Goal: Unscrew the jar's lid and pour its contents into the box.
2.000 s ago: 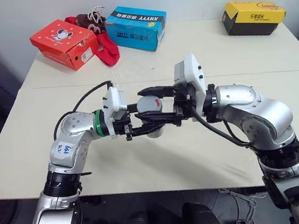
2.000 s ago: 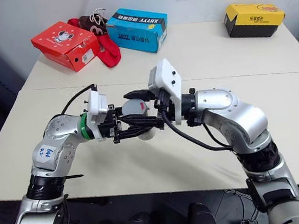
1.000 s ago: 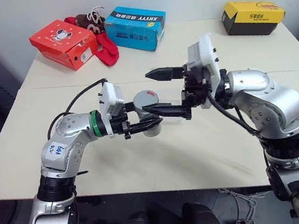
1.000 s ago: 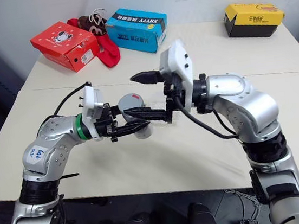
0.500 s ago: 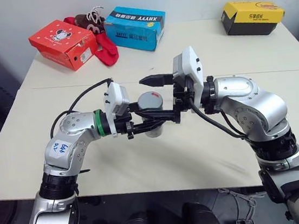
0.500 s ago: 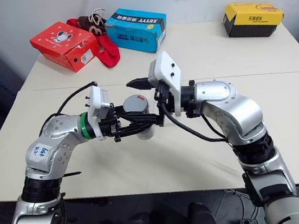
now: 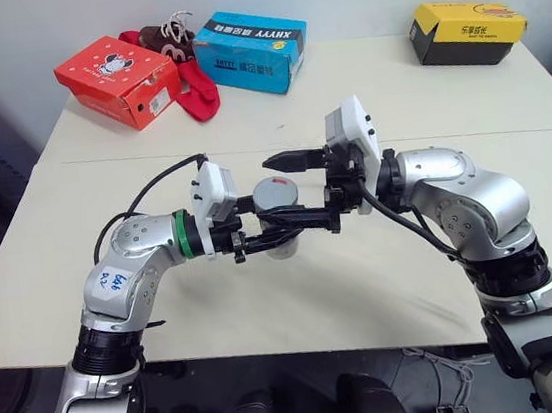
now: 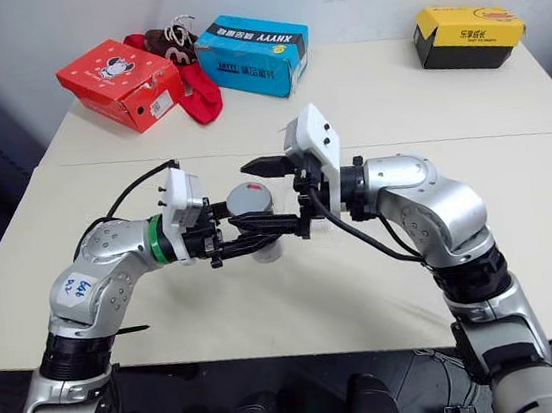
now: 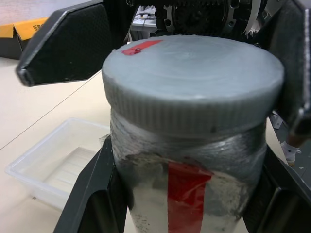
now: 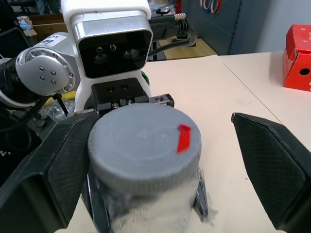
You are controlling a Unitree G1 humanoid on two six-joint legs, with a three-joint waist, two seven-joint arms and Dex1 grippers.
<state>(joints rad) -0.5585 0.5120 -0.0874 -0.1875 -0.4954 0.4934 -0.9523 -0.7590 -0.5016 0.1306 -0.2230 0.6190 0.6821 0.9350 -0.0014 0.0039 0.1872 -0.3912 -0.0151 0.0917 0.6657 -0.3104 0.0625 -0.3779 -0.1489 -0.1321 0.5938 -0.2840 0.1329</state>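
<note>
My left gripper (image 7: 272, 241) is shut on the jar (image 9: 189, 179), a small silvery jar with a red label, and holds it upright above the table. The grey lid (image 7: 275, 192) sits on the jar and carries a red mark (image 10: 183, 138). My right gripper (image 7: 271, 197) is open. One finger (image 7: 292, 159) is beyond the lid and the other is on its near side, the far one standing clear of the rim and the near one right up against it. The box (image 9: 35, 185), a low translucent tray, lies on the table beyond the jar. I cannot make out the contents through the jar's wall.
At the far edge of the white table (image 7: 386, 284) stand a red shoe box (image 7: 119, 80), a blue shoe box (image 7: 257, 48) and a yellow shoe box (image 7: 466, 32). Red cloth with a shoe (image 7: 196, 85) lies between the red and blue boxes.
My right gripper, which was already around the lid a second ago, has only shifted and sunk slightly, and its open fingers flank the lid. The left gripper and jar stayed put.
</note>
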